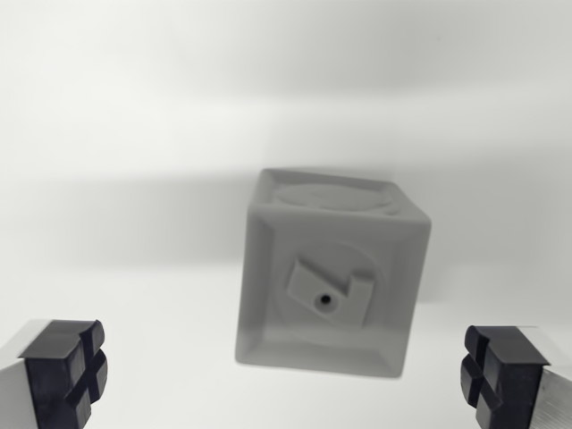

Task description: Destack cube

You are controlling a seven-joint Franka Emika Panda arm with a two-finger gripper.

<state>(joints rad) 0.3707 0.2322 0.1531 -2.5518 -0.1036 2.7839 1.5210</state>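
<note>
A grey cube [331, 273] sits near the middle of the wrist view on a pale surface. Its facing side has a recessed panel with a small raised block and a dark hole. Its top shows a shallow round recess. Only this one cube is visible; any cube under it cannot be made out. My gripper [286, 380] is open, its dark padded fingertips [64, 371] at the lower left and lower right corners. The cube lies between and beyond the fingers, apart from both. Nothing is held.
The pale surface [134, 134] around the cube is plain white with a soft grey shadow band behind the cube. No other objects or edges show.
</note>
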